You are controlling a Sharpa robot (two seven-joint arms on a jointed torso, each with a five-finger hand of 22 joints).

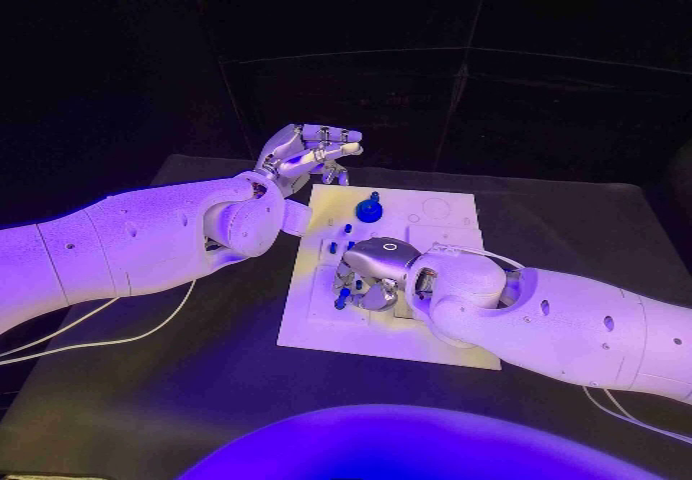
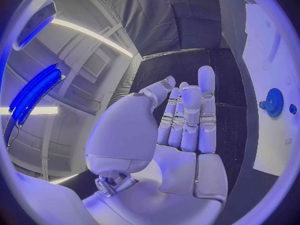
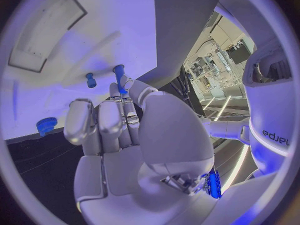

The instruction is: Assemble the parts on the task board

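The left hand is hanging in the air just past the far left corner of the white board, above the black surface. Its fingers are reaching out almost straight and close side by side, and they are holding nothing. The board is lying flat in the middle of the surface. A round blue gear is standing on the far part of the board, near the left hand but not touching it. In the left wrist view the same gear is sitting on the board with a tiny blue peg right next to it. A few more small blue pegs are standing in the middle of the board, between the gear and the right hand. The right hand is reaching low over the middle of the board with its fingers curled down. In the right wrist view one blue pin is poking up right at the tips of its fingers, and the hand seems to be pinching it. Another little blue peg is standing just beside that pin. The blue gear is sitting farther off, by the edge of the board.
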